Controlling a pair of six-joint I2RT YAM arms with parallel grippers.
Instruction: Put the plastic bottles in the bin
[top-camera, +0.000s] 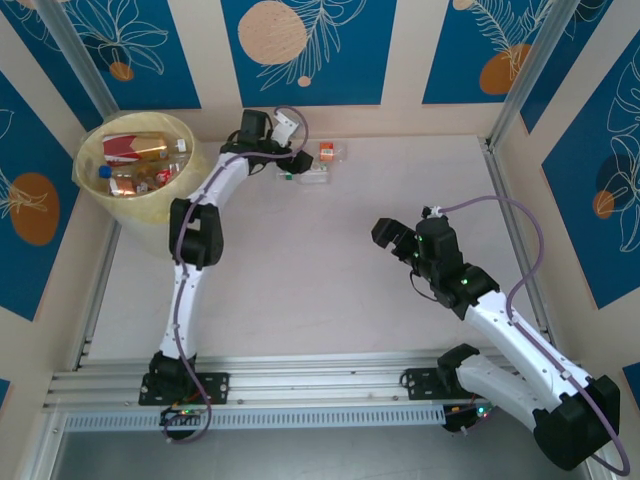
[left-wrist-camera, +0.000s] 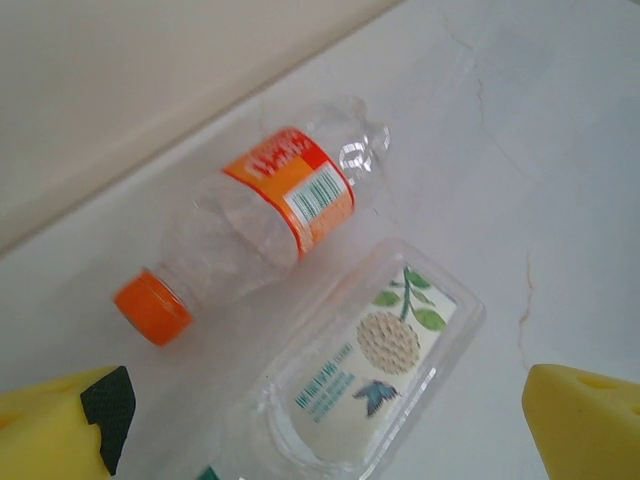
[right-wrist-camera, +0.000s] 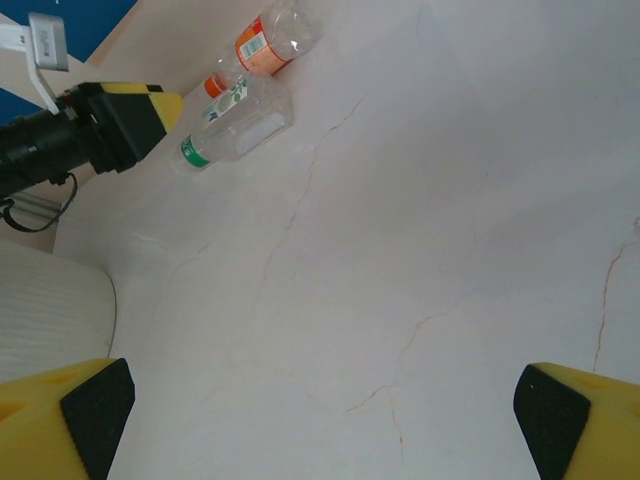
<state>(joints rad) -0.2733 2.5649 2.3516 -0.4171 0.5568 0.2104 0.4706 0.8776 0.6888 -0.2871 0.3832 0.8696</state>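
Two plastic bottles lie side by side on the table near the back wall. One is clear with an orange label and orange cap. The other is a clear, squarish bottle with a white leaf-print label and green cap. My left gripper hangs open just above the squarish bottle, its yellow fingers wide apart and holding nothing. Over the bare table at mid-right, my right gripper is open and empty. The pale-yellow bin stands back left with several bottles inside.
The back wall runs just behind the two bottles. A metal rail borders the table's right side and another lies along the near edge. My left arm stretches past the bin's right side. A pale ribbed surface fills the right wrist view's left edge.
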